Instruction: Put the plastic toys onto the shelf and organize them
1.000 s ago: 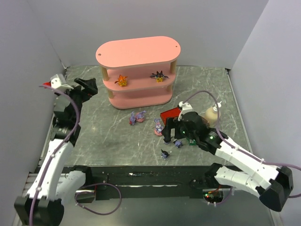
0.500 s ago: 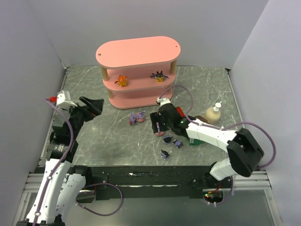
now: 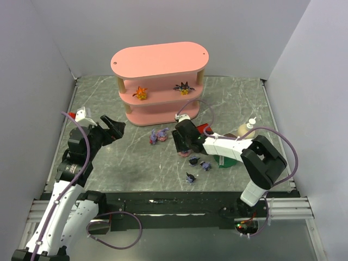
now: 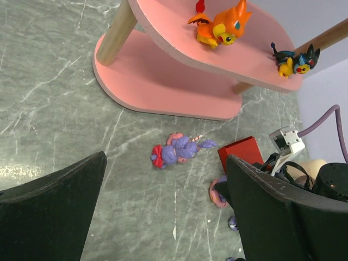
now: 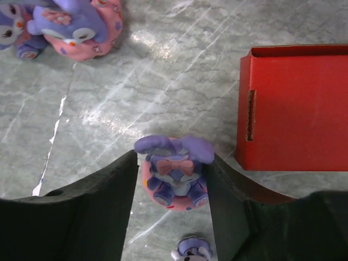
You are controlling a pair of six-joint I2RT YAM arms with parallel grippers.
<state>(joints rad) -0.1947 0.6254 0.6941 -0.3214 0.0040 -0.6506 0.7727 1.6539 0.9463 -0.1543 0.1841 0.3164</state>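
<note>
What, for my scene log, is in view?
shelf: one, pink, table's far middle
orange figurine: one, orange, middle tier, left
spiky figurine: one, black-yellow, middle tier, right
lilac-pink figurines: three; two before shelf, one between right fingers
dark pointed-ear figurines: three, by right arm
box: one, red, beside right gripper
bottle: one, tan, right of box
green object: one, under right arm
table: grey marbled
left gripper: fingers open, over table's left
right gripper: fingers against one lilac-pink figurine

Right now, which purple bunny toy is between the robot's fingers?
The lilac-pink toy next to the red box, flanked by the fingers of the right gripper. The other two lie together, farther off.
</note>
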